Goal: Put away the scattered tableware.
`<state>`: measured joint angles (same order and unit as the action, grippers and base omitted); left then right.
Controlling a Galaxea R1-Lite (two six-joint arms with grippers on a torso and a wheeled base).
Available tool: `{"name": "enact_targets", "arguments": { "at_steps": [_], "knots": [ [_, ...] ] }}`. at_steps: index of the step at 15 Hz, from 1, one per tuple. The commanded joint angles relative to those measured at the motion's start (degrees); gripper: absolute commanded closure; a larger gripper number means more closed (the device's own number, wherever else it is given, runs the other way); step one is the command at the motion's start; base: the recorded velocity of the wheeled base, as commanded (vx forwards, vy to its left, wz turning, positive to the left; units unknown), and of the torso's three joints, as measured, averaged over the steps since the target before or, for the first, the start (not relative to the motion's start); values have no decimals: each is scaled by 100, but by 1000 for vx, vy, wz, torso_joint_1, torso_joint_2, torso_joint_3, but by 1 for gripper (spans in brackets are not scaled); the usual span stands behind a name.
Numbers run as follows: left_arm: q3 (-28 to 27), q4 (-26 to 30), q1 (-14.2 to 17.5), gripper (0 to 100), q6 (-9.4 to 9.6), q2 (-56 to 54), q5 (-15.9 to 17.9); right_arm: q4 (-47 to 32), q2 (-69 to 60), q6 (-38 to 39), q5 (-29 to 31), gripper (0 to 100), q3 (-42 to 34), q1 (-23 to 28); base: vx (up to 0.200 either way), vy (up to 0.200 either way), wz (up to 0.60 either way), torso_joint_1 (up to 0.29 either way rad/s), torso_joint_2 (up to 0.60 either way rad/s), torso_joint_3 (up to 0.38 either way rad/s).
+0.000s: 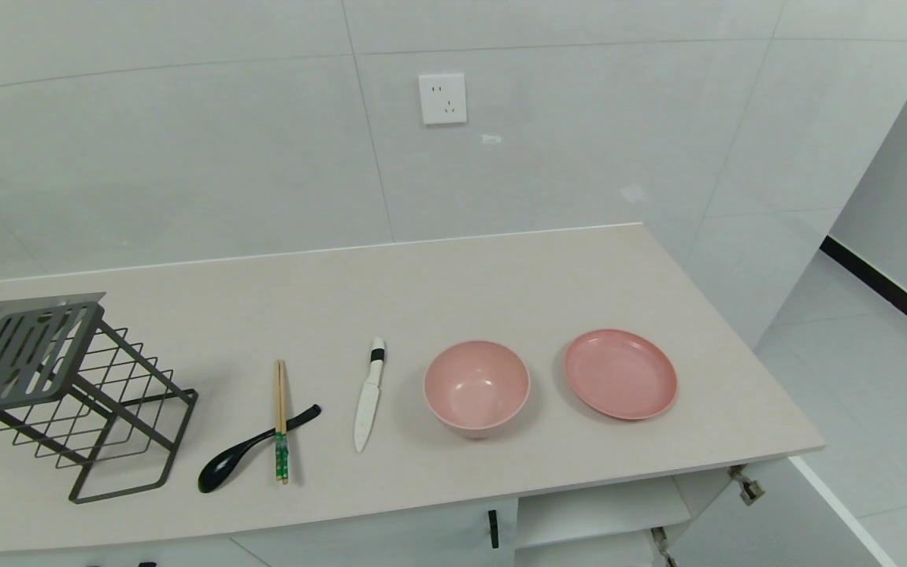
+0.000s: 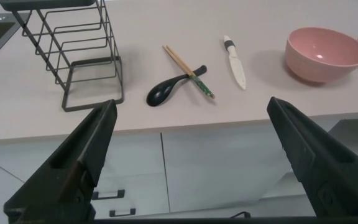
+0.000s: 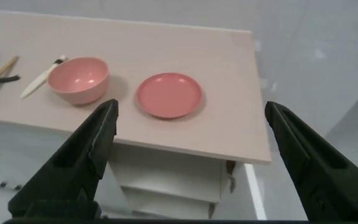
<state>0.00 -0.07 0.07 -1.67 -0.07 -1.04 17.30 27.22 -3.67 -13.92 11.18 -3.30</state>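
Left gripper: jaws spread wide, nothing between them. It is held out in front of the countertop, off its front edge, with the white cabinet fronts below it. It touches nothing.

Right gripper: jaws also spread wide and holding nothing. It sits off the front edge toward the right end of the counter and is clear of every item.

Items on the counter, in a loose row near the front edge, from the robot's left to right:
- Dark wire dish rack, upright at the left end, with a slotted top plate and no tableware in it.
- Black spoon, lying flat just right of the rack, bowl end toward the front edge.
- Chopsticks, a wooden pair with green-patterned ends, lying side by side across the spoon handle and touching it.
- Knife, white with a black band at the handle, lying flat with its tip toward the front edge, apart from the chopsticks and the bowl.
- Pink bowl, upright and empty.
- Pink plate, flat and empty, just beside the bowl with a narrow gap, not touching.

A wall socket is on the tiled wall behind the counter.
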Motion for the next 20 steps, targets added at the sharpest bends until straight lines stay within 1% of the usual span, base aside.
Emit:
{"name": "enact_targets", "arguments": {
  "at_steps": [1,4,5,7,8,11,13,14,15,16,17,18,19,20],
  "knots": [
    [0,-1,1,0,-9,7,-2,169,829,-2,-5,0,-19,-469,0,0,0,0,0,0],
    [0,-1,1,0,-26,7,-2,889,1751,-29,-23,0,-46,-522,0,0,0,0,0,0],
    [0,-1,1,0,-26,7,-2,924,1927,-64,-76,0,-54,-531,0,0,0,0,0,0],
    [0,-1,1,0,-26,7,-2,942,2323,-64,-506,0,16,-522,0,0,0,0,0,0],
    [0,-1,1,0,-26,7,-2,933,2446,-64,-629,0,95,-522,0,0,0,0,0,0],
    [0,-1,1,0,-26,7,-2,933,2964,-73,-647,0,491,-522,0,0,0,0,0,0],
    [0,-1,1,0,-35,7,-11,960,3175,-108,-638,0,543,-522,0,0,0,0,0,0],
    [0,-1,1,0,-26,7,-11,1109,3421,-327,-629,0,499,-522,0,0,0,0,0,0],
    [0,-1,1,0,-26,7,-2,1584,3720,-661,-638,0,367,-522,0,0,0,0,0,0],
    [0,-1,1,0,-26,7,-11,1944,3931,-811,-638,0,271,-522,0,0,0,0,0,0],
    [0,-1,1,0,-35,7,-11,3166,4634,-1083,-656,0,-107,-522,0,0,0,0,0,0],
    [0,-1,1,0,-26,7,-11,3798,5109,-1127,-656,0,-300,-531,0,0,0,0,0,0],
    [0,-1,1,0,-35,7,-11,4071,5417,-1110,-664,0,-362,-522,0,0,0,0,0,0],
    [0,-1,1,0,-35,7,-11,4106,5566,-1110,-664,0,-344,-505,0,0,0,0,0,0]
  ]
}}
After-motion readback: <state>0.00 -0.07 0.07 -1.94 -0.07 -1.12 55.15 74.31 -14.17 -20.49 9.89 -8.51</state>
